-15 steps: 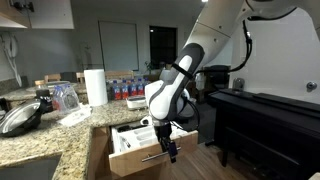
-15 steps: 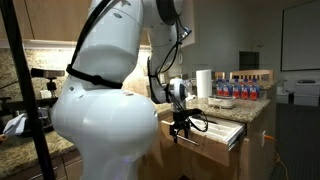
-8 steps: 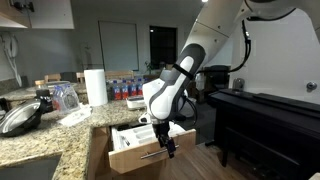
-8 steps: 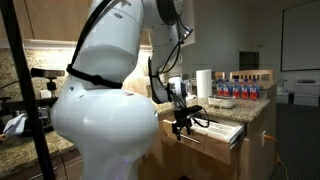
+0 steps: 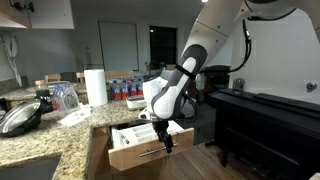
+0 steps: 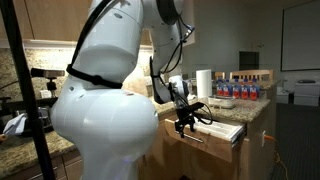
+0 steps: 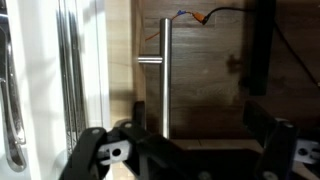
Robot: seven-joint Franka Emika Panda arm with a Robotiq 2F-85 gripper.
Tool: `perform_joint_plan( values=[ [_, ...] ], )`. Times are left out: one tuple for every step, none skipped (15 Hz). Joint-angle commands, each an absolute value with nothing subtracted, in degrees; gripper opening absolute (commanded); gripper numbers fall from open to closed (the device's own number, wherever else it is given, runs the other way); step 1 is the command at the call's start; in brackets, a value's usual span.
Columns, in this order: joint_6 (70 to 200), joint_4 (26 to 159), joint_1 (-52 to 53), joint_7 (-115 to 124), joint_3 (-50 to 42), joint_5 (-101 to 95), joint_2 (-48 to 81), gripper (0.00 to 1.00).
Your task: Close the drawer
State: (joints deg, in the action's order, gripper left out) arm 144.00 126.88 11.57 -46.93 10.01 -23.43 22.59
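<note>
The drawer [image 5: 135, 157] stands pulled out of the counter, its light-brown front facing the room and its white insert [image 5: 133, 131] showing on top. It also shows in an exterior view as the drawer [image 6: 216, 131] beside the arm. My gripper [image 5: 165, 141] is pressed close against the drawer front at its right end, jaws open. In the wrist view the silver bar handle [image 7: 166, 75] runs up the wooden drawer front [image 7: 215, 85]. My gripper [image 7: 190, 152] has it between its spread dark fingers [image 7: 100, 155], which hold nothing.
A granite counter [image 5: 60, 138] holds a paper towel roll [image 5: 95, 86], a row of bottles [image 5: 128, 90] and a pan lid [image 5: 20, 118]. A black piece of furniture [image 5: 262, 118] stands to the right. The robot's white body [image 6: 100, 110] fills the foreground.
The gripper has moved up and toward the counter, and the drawer has slid a little way in with it. The jaws stay open.
</note>
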Motion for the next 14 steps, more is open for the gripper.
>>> perform_joint_plan(
  values=[
    [145.4, 126.7, 12.0, -43.3, 8.8, -26.7, 23.0, 1.0],
    [145.5, 126.4, 12.1, -42.8, 8.7, -27.1, 23.2, 1.0],
    [145.6, 126.4, 12.0, -42.2, 8.5, -27.5, 23.1, 1.0],
    [145.5, 125.9, 12.0, -41.4, 8.3, -28.0, 23.5, 1.0],
    [145.6, 126.3, 11.7, -41.2, 8.1, -28.3, 23.2, 1.0],
    [145.9, 126.2, 11.7, -40.7, 7.8, -28.8, 23.3, 1.0],
    [146.0, 126.2, 11.7, -40.3, 7.6, -29.3, 23.3, 1.0],
    [146.0, 126.2, 11.7, -40.1, 7.4, -29.6, 23.1, 1.0],
    [145.9, 125.9, 11.7, -39.7, 7.3, -30.2, 23.2, 1.0],
    [145.6, 125.4, 11.8, -39.4, 7.1, -30.6, 23.5, 1.0],
    [145.5, 125.2, 11.8, -39.5, 7.1, -30.7, 23.7, 1.0],
    [145.3, 124.8, 11.8, -39.6, 7.0, -30.8, 24.0, 1.0],
    [145.2, 124.5, 11.9, -39.5, 6.9, -31.0, 24.2, 1.0],
    [145.0, 123.8, 12.0, -39.5, 6.8, -31.3, 24.8, 1.0]
  ],
)
